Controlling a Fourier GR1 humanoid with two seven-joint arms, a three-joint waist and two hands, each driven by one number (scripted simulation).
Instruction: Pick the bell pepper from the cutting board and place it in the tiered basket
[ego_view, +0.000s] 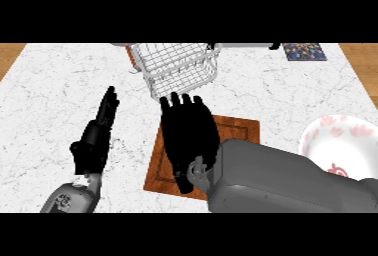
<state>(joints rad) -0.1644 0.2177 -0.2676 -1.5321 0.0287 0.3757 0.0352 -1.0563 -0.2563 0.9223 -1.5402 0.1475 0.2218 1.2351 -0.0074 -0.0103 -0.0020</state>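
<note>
1. Although the bell pepper is the item sought, it shows nowhere in the head view; it may lie under the right hand, and that cannot be told.
2. Right hand (188, 132): black, fingers straight and extended toward the far side, spread flat above the wooden cutting board (240, 131). No curl round anything is visible, so it reads as released. Its grey forearm fills the near right of the view.
3. Cutting board: brown wood, near centre of the white marble counter (59, 100), largely covered by the right hand and forearm; only its right and near-left parts show.
4. Tiered basket (179, 67): white wire, at the far centre, just beyond the fingertips of the right hand. No pepper is seen inside it.
5. Left hand (100, 131): black, at the left, fingers straight and pointing far, holding nothing; resting.
6. Plate (341, 142): white with red markings, at the right edge, well apart from the basket.
7. Printed card or book (304, 51): dark, multicoloured, far right.
8. Progress, as a judgement: placing is not done, since the basket appears to hold no pepper. Whether the pick is under way cannot be told; grasp, carry and release seem left.
</note>
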